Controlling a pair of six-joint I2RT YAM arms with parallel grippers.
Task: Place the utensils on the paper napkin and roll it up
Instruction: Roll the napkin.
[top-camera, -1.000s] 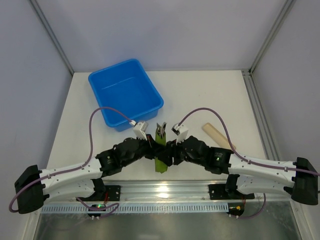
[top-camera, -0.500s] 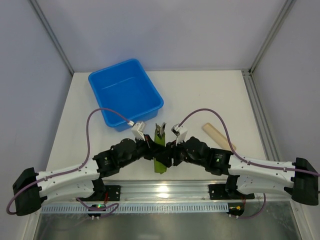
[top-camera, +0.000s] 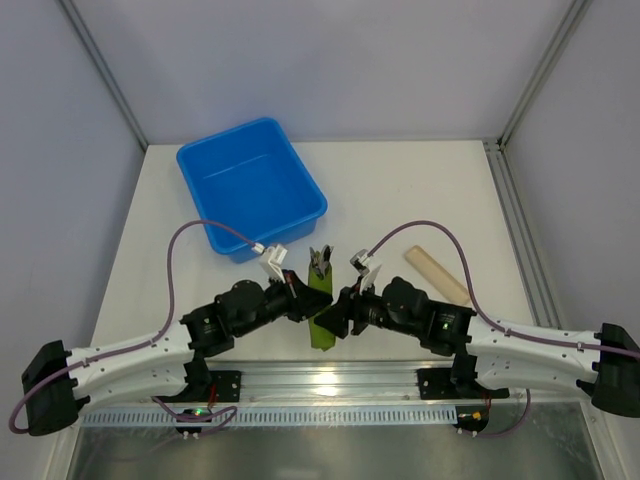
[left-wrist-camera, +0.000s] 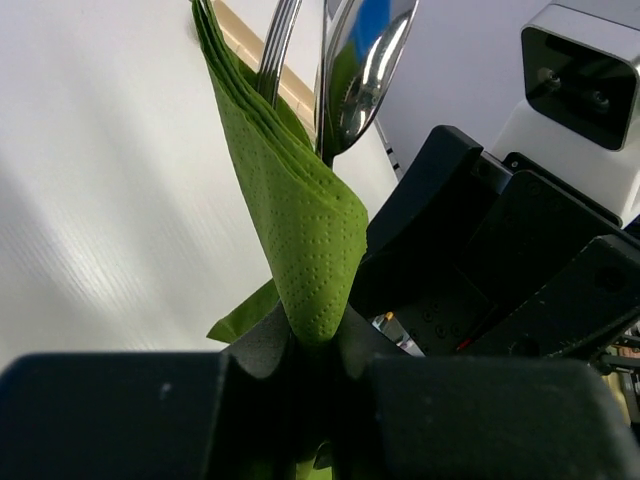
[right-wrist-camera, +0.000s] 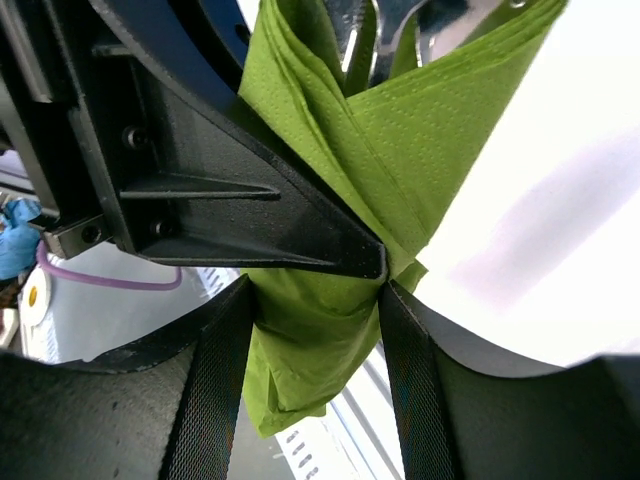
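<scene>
- White surface (top-camera: 420, 190), from above: a blue bin (top-camera: 250, 185) sits back left and a beige cylinder (top-camera: 437, 275) lies to the right. Near the front edge, the paper napkin (top-camera: 321, 325) is a green tube with the utensils (top-camera: 321, 262) poking out its far end. It is held by your left hand (top-camera: 298, 298) alone.
- Left wrist: your left hand is pinched tight on the tube's lower part, and shiny utensil ends stand out of its open top. Grip firmly so the wrap cannot spring open.
- Right wrist: your right hand is part open around the loose lower folds, touching the left hand's finger. Turn both together, slowly, tucking that tail inward, or the utensils may slide out.
</scene>
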